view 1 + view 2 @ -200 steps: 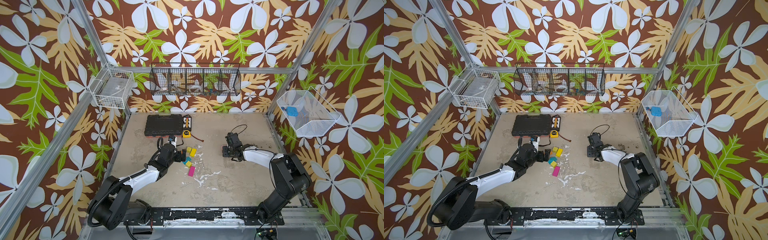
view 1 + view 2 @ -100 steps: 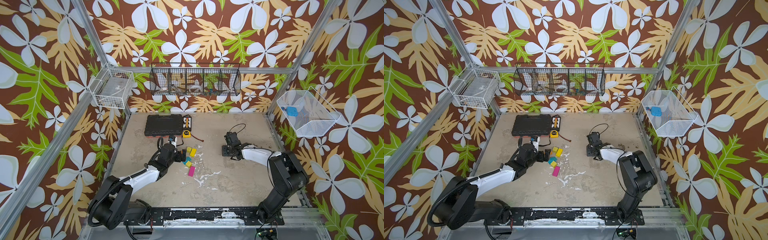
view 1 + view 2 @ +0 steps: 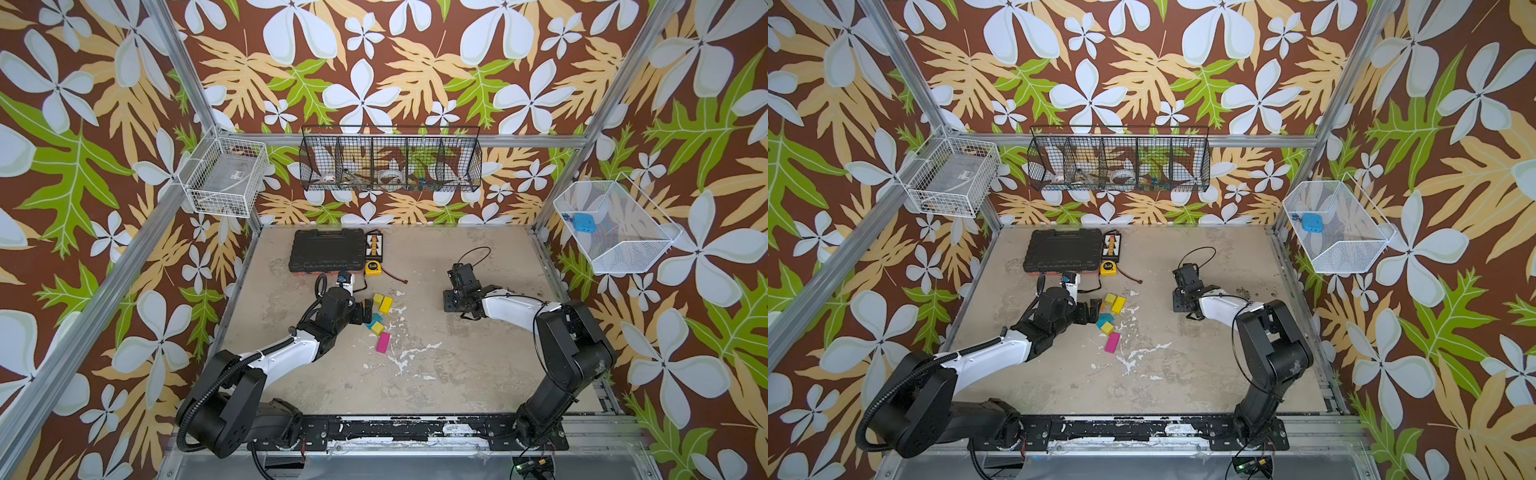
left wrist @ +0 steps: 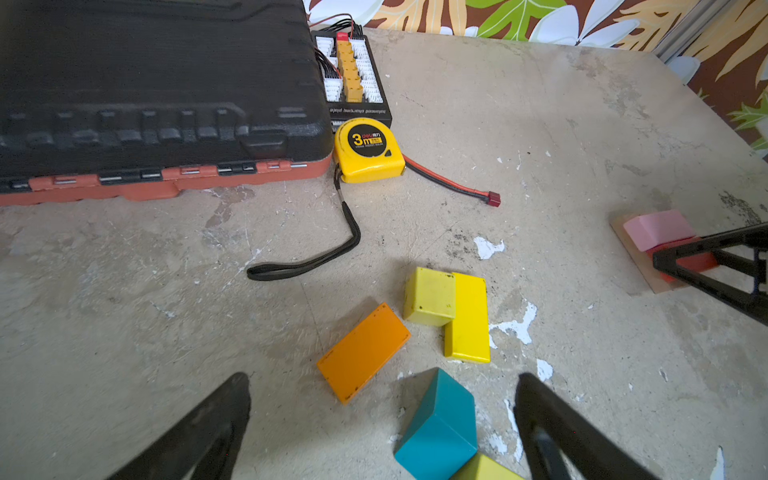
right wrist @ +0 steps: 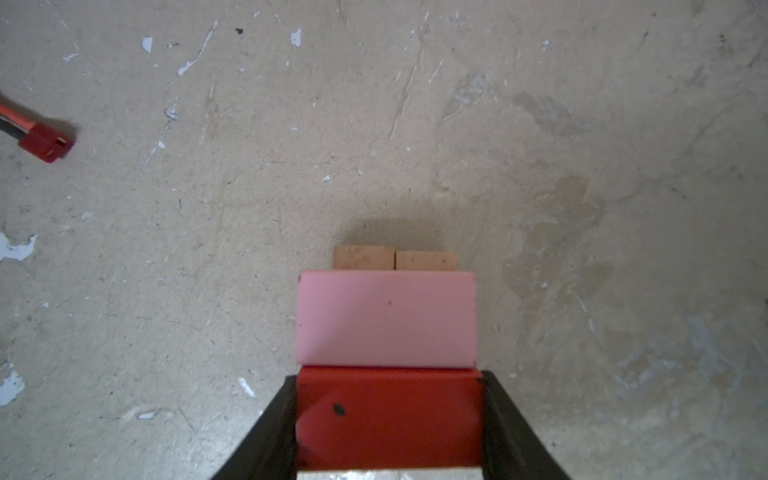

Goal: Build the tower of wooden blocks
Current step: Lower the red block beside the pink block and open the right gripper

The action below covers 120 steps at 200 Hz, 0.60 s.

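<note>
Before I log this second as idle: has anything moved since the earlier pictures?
Barely. The right arm's elbow seems to have edged slightly toward the middle. The right gripper stays shut on the red block, beside the pink block atop the tan planks. The left gripper stays open by the teal wedge; the loose blocks lie unmoved.
</note>
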Tool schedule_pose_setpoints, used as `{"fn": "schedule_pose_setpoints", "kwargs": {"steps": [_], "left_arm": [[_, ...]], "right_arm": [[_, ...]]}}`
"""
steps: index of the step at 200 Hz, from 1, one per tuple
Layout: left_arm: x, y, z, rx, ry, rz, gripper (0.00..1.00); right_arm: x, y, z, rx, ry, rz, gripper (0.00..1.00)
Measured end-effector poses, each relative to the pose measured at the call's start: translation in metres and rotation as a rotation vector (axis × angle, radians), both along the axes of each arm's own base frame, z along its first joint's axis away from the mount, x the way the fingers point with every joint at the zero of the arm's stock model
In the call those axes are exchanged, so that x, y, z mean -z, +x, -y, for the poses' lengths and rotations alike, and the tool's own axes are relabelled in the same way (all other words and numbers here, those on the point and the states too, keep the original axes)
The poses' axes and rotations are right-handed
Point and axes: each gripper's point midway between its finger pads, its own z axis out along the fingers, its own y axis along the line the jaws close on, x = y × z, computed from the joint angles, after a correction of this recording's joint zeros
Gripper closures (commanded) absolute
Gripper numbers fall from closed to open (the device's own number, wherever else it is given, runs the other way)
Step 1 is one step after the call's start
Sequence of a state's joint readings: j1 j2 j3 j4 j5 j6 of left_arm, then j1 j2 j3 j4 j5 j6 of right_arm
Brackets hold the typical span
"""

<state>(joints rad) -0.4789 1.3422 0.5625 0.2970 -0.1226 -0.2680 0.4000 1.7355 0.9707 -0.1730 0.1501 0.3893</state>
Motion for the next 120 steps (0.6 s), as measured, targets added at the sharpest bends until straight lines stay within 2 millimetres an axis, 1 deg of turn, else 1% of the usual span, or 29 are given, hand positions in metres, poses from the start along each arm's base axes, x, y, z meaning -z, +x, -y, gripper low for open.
{"fn": "schedule_pose_setpoints", "kwargs": {"steps": [38, 120], "left_arm": [[0.0, -0.0003, 0.0007, 0.004, -0.002, -0.001, 0.0], [0.0003, -0.0011, 0.0026, 0.014, -0.008, -0.004, 0.0]], "right_arm": [[-0.0001, -0.0029, 0.0002, -0.003, 0.006, -0.002, 0.36], [0.0016, -0.0059, -0.0004, -0.008, 0.011, -0.009, 0.32]]}}
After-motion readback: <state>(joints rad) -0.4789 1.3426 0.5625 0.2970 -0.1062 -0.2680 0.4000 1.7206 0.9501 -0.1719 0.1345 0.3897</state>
